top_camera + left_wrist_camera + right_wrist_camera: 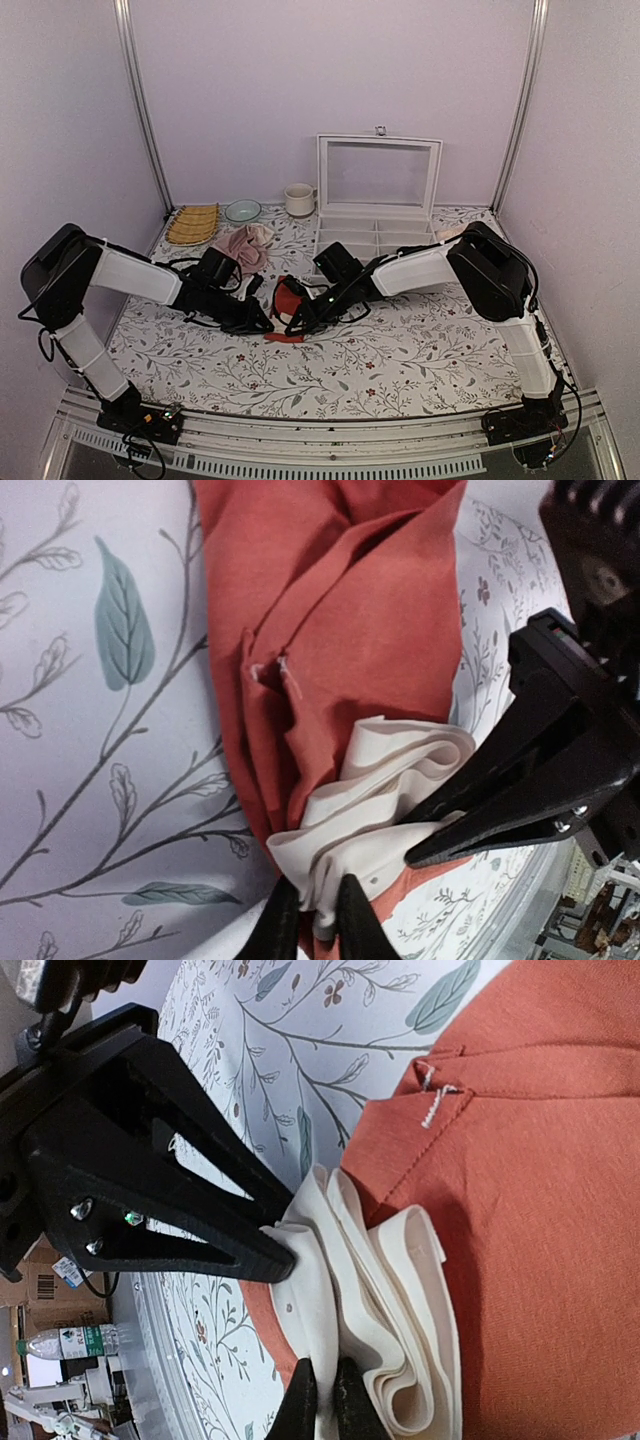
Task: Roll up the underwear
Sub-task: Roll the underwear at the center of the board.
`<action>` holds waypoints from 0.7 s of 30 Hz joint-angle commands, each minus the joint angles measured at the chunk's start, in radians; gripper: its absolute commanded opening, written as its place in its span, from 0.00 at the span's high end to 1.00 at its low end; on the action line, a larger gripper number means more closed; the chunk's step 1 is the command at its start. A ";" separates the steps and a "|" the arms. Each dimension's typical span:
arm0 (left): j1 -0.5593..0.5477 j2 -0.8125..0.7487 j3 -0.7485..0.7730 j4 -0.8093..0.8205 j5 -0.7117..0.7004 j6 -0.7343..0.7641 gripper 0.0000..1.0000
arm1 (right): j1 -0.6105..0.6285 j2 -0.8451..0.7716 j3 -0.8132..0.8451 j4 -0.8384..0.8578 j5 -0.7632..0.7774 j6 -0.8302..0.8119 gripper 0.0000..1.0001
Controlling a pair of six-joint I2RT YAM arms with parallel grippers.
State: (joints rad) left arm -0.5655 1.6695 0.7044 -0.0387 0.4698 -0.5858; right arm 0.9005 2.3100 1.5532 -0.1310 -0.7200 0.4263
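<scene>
The underwear point(287, 298) lies bunched on the floral tablecloth between my two arms, red-orange fabric point(370, 630) with its cream waistband point(390, 770) gathered in folds. My left gripper point(315, 920) is shut on a fold of that waistband. My right gripper point(325, 1400) is shut on the waistband point(400, 1290) right beside it. In the top view the left gripper point(265, 325) and right gripper point(297, 322) meet tip to tip at the garment's near edge. Red fabric point(540, 1210) spreads away behind the folds.
A dusty-pink cloth point(240, 250) and a pale beige cloth point(262, 232) lie behind the left arm. At the back stand a woven mat point(192, 223), a bowl point(242, 210), a cup point(298, 199) and an open compartment box point(378, 215).
</scene>
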 commanded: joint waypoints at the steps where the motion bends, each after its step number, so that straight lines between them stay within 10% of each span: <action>1: -0.008 0.019 0.008 -0.029 -0.017 0.007 0.95 | 0.000 0.097 -0.007 -0.071 0.064 -0.018 1.00; 9: -0.008 0.043 0.050 -0.098 -0.038 0.008 1.00 | 0.005 0.029 -0.030 -0.063 0.128 -0.055 0.70; 21: -0.008 0.051 0.087 -0.147 -0.046 0.017 1.00 | 0.049 -0.196 -0.159 0.057 0.312 -0.138 0.60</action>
State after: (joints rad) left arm -0.5667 1.6951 0.7731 -0.1318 0.4656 -0.5865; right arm 0.9360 2.2467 1.4769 -0.0494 -0.6014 0.3382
